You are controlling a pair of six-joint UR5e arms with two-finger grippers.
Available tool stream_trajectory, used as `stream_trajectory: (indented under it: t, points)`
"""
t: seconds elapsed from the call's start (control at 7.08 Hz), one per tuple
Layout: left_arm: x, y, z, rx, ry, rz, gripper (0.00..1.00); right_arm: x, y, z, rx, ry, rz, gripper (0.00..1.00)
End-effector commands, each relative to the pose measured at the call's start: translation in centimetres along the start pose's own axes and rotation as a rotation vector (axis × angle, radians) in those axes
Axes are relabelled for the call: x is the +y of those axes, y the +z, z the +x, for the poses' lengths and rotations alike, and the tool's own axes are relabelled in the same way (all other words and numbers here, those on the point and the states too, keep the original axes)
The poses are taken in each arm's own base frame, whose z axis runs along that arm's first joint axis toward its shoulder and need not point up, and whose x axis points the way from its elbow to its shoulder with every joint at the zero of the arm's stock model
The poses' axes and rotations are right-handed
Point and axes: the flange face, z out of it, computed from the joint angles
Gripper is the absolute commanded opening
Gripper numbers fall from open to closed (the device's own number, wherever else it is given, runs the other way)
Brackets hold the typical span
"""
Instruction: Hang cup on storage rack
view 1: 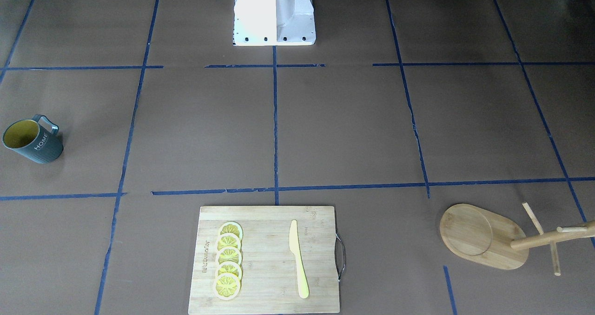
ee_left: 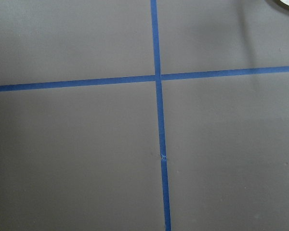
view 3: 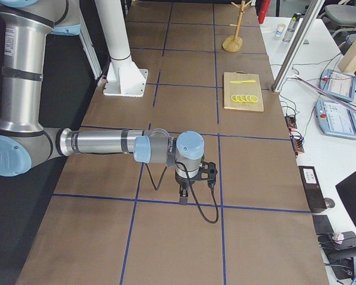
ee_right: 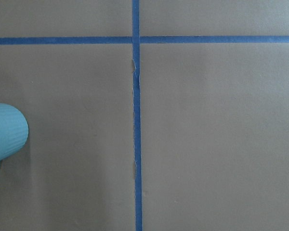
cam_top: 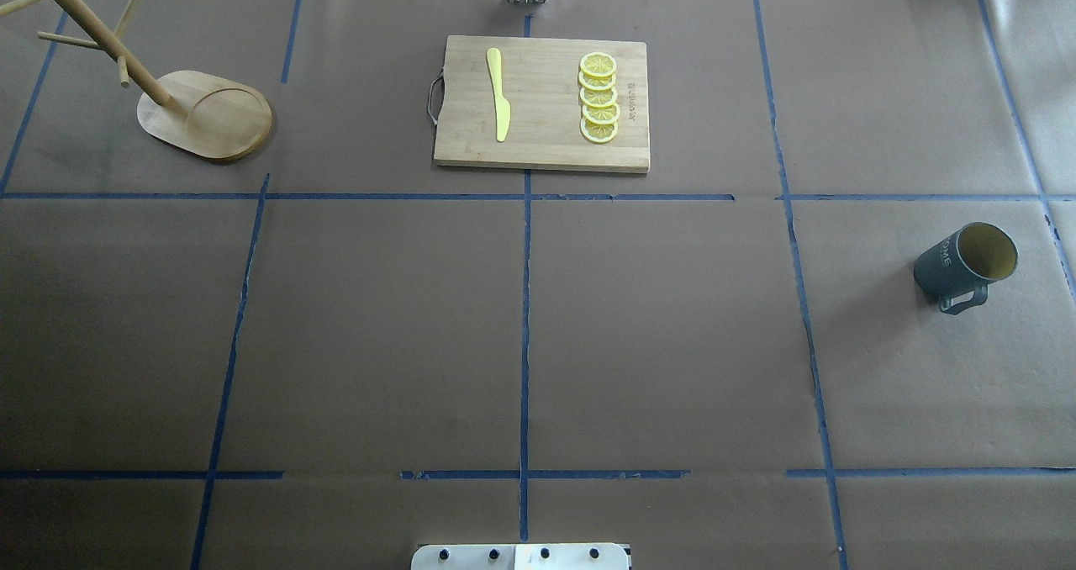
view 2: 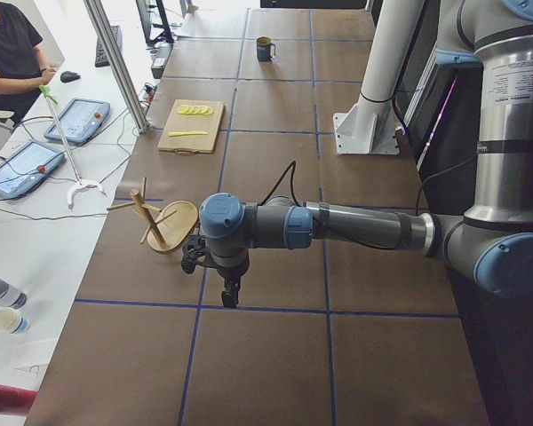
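Overhead view: brown table (cam_top: 378, 326) w/ blue tape (cam_top: 525, 301) grid. Cup (cam_top: 958, 266) stands at mid right of frame, upright as far as I can tell, mouth up, olive inside showing, handle (cam_top: 962, 299) toward the bottom edge. Rack (cam_top: 206, 116) sits at upper left, well apart from the cup, pegs (cam_top: 80, 42) bare. Board (cam_top: 542, 133) at top centre carries 5 lemon slices (cam_top: 598, 97) & a yellow knife (cam_top: 498, 95).

No arm shows in the overhead or front views. Left gripper (view 2: 229, 291) appears only in the left side view, mid frame, pointing down near the rack. Right gripper (view 3: 183, 195) appears only in the right side view, mid frame, pointing down too. Jaw opening: can't tell for either. The cup rests on the table, in neither one. In the right wrist view its ribbed side pokes in at the left edge.

Handling, as a judgement: looks ceramic, so rigid, fairly heavy, prob. slick where glazed, & would chip if dropped. Best hold is approx. the rim wall opposite the handle, 1 finger inside & 1 outside, leaving the handle free to slip over a peg.
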Motion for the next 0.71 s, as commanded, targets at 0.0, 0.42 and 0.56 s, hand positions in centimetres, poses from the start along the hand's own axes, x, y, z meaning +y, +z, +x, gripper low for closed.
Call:
stream_trajectory:
  t: [0.0,0.42,0.56]
  points:
    - [0.1,0.0,0.1,0.003,0.001,0.0,1.0,0.1,0.1,-0.1,-0.015,0.002,-0.002,1.0]
    - [0.2,0.0,0.1,0.006,-0.001,0.0,1.0,-0.1,0.4,-1.0,-0.052,-0.016,-0.009,1.0]
    - [0.2,0.0,0.1,0.005,-0.003,-0.002,1.0,-0.3,0.6,-1.7,-0.053,-0.031,-0.015,1.0]
